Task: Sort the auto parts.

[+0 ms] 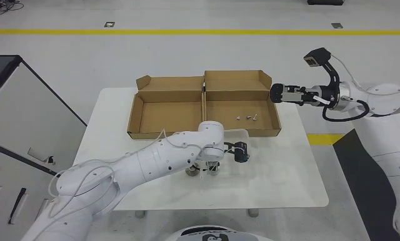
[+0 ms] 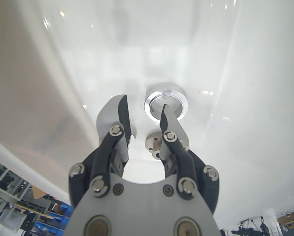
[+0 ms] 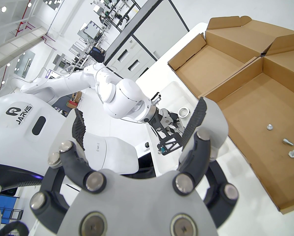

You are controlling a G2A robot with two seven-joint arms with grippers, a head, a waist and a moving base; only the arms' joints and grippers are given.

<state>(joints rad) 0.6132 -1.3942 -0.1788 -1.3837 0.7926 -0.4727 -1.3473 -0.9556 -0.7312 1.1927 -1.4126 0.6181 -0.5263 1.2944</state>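
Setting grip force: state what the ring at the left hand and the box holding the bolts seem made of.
Ring: probably polished metal, steel or aluminium unclear; bright silver with mirror-like reflections. Box: seemingly cardboard, matte brown and uncoated; folded flaps and creased walls show.

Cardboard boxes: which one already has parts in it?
The box beside the right claw: three small metal parts lie on its floor, while the neighbouring box shows only bare cardboard.
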